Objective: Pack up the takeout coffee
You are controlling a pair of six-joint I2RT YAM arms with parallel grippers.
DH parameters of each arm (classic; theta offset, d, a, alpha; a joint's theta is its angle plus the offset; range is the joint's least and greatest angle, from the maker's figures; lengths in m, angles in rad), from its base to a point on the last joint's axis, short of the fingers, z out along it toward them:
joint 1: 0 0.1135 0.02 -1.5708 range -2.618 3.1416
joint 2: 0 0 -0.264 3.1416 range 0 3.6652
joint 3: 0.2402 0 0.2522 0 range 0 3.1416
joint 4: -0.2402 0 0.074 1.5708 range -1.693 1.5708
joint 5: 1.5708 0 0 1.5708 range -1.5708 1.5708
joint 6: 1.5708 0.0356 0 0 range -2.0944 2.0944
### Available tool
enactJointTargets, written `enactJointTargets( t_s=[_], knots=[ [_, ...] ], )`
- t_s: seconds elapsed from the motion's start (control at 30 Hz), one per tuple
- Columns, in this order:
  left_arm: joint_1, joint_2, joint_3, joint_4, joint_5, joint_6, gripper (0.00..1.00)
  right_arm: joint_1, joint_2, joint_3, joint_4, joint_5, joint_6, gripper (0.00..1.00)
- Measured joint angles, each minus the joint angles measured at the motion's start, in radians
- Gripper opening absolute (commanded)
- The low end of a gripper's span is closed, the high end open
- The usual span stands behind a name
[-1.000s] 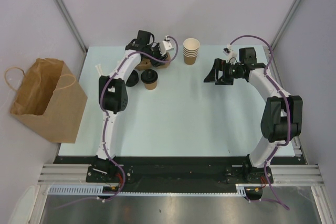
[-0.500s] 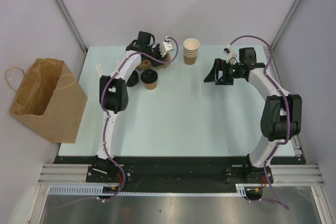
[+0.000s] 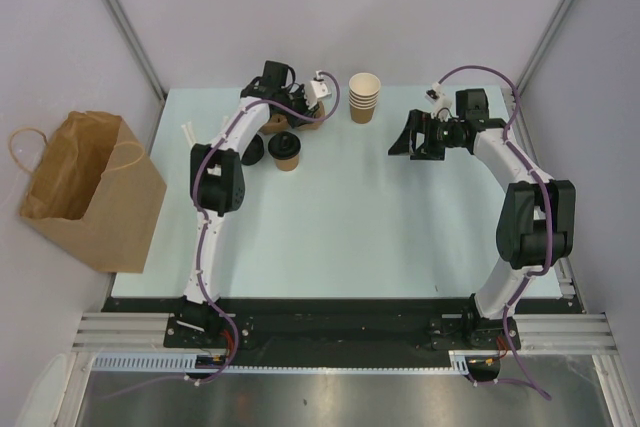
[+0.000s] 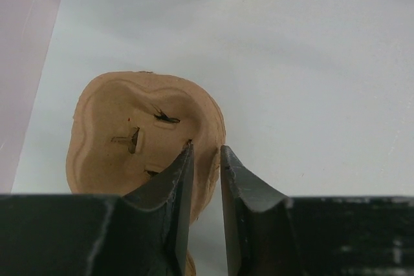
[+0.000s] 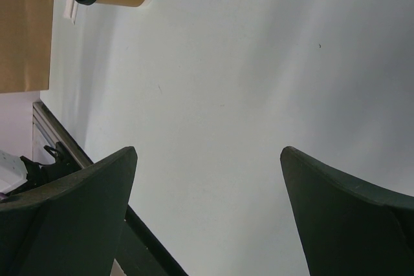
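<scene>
1. The coffee cup point(image 3: 286, 150) is seen upright on the table point(image 3: 400, 237), black lid on, in the far left part, with a loose lid point(image 3: 252, 150) just beside it on its left.
2. The left gripper point(image 4: 206, 150) is set narrow, fingers astride the rim of a tan pulp cup tray point(image 4: 129, 134). Whether the rim is actually clamped cannot be told.
3. The right gripper point(image 5: 208, 150) is held wide, with nothing between the fingers.
4. Key relation: the coffee cup is placed near the left gripper, on the side toward the arm bases. From the right gripper it is well apart, off to the robot's left across the table, and is caught only in the top left corner of the right wrist view. The left arm is judged the nearer.
5. The cup's long axis is vertical, so a side-on grip around the paper wall below the lid is judged to be needed.
6. A paper bag point(image 3: 85, 187) is seen open at the table's left edge, also on the left arm's side.
7. A stack of lidless cups point(image 3: 364, 97) is noted at the far edge between the two grippers and is not the target.
8. Step judged: the tray is being dealt with first, and the coffee cup is not yet packed.
</scene>
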Motion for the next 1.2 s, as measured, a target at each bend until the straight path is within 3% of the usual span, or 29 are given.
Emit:
enactJointTargets(
  t_s=[0.13, 0.23, 0.57, 0.63, 1.2],
  knots=[
    [0.0, 0.004, 0.0, 0.0, 0.0, 0.001, 0.36, 0.0, 0.001, 0.0, 0.0, 0.0, 0.0, 0.99],
    [0.0, 0.007, 0.0, -0.001, -0.001, 0.001, 0.34, 0.0, 0.003, 0.0, 0.0, 0.0, 0.0, 0.99],
    [0.0, 0.008, 0.002, 0.001, 0.001, 0.0, 0.09, 0.0, 0.004, 0.003, 0.0, 0.0, 0.0, 0.99],
    [0.0, 0.008, 0.003, 0.002, 0.001, 0.0, 0.0, 0.0, 0.004, 0.003, 0.0, 0.0, 0.0, 0.99],
    [0.005, -0.005, 0.004, 0.021, 0.005, 0.001, 0.0, 0.0, 0.009, 0.015, 0.002, 0.0, 0.0, 0.99]
  ],
)
